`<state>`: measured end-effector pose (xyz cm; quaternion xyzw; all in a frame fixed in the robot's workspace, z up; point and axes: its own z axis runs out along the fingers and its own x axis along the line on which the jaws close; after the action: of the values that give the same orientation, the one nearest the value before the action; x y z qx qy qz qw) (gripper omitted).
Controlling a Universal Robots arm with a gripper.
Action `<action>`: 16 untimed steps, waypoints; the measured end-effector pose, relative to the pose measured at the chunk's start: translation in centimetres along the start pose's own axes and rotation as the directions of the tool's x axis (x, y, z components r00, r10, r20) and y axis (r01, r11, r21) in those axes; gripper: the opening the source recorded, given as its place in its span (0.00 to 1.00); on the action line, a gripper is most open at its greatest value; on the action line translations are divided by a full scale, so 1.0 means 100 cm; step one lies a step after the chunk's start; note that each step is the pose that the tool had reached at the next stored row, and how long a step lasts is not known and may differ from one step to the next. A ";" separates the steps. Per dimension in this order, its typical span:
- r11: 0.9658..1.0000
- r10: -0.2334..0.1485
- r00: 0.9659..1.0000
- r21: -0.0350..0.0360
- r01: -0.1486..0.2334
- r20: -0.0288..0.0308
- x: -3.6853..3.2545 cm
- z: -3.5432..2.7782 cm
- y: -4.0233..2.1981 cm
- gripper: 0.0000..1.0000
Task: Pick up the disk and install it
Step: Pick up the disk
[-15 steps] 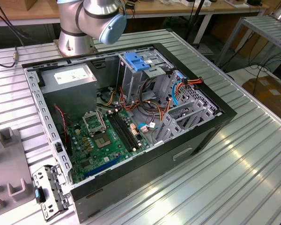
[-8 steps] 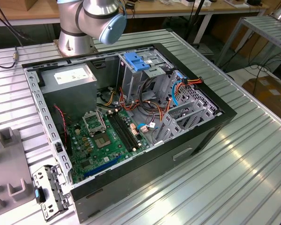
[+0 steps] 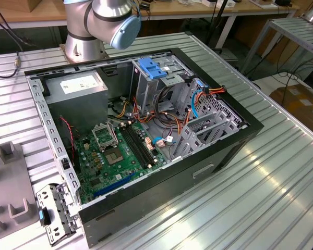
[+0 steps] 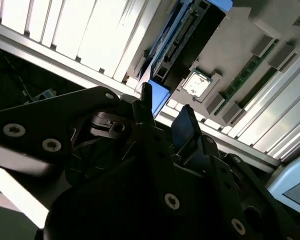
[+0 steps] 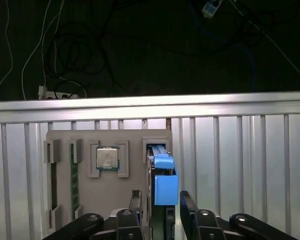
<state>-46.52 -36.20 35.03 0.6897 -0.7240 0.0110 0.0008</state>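
The disk is a dark drive with bright blue rails. It stands on edge in a slot of a grey fixture tray on the ribbed metal table. In both wrist views my gripper straddles its near end, one black finger on each side. The jaws look slightly apart from the blue rail, so the gripper is open around it. In the second wrist view the disk stretches away from the gripper along the tray.
The tray also holds a processor chip and a green memory stick. An open computer case lies on the table, with a light-blue latch on its drive cage. The arm's base stands behind it. Dark floor with cables lies past the table edge.
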 end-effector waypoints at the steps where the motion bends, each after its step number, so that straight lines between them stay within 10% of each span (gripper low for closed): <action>1: 1.000 0.009 1.000 0.000 -0.009 0.000 -0.0001 0.0016 0.0000 0.44; 16: 0.998 0.063 0.998 -0.001 -0.063 0.001 -0.0016 0.0268 0.0114 0.57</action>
<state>-47.61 -36.03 32.33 0.6665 -0.7454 0.0103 0.0004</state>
